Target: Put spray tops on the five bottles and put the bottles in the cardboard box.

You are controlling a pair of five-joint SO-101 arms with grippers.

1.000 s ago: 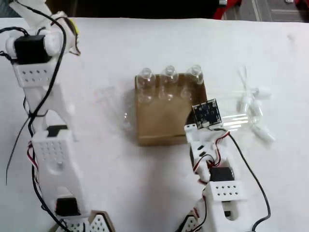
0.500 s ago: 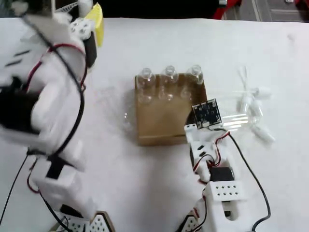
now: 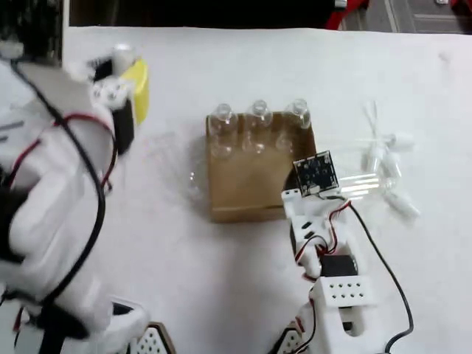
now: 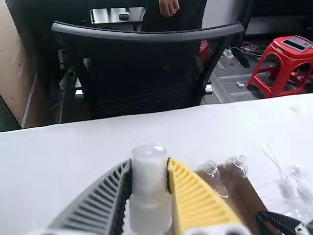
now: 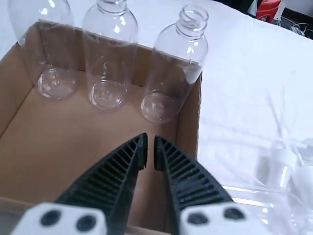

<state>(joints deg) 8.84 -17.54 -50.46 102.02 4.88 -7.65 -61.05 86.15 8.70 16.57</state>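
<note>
Left gripper (image 4: 149,167) clamps a spray top (image 4: 148,155) held left of the cardboard box (image 3: 247,193), probably ready for capping a bottle, while right gripper (image 5: 148,146) hovers over the box, fingers almost closed and empty.

The left arm (image 3: 51,214) stands raised at 9 o'clock, its left tool (image 4: 149,165) clamped on a spray top. The right arm (image 3: 333,276) sits low at 5 o'clock, its right tool (image 5: 150,149) pinched nearly closed.

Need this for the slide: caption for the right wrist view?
Right gripper, shut and empty, over the box holding three upright bottles; spray tops lie on the table beside it.
</note>
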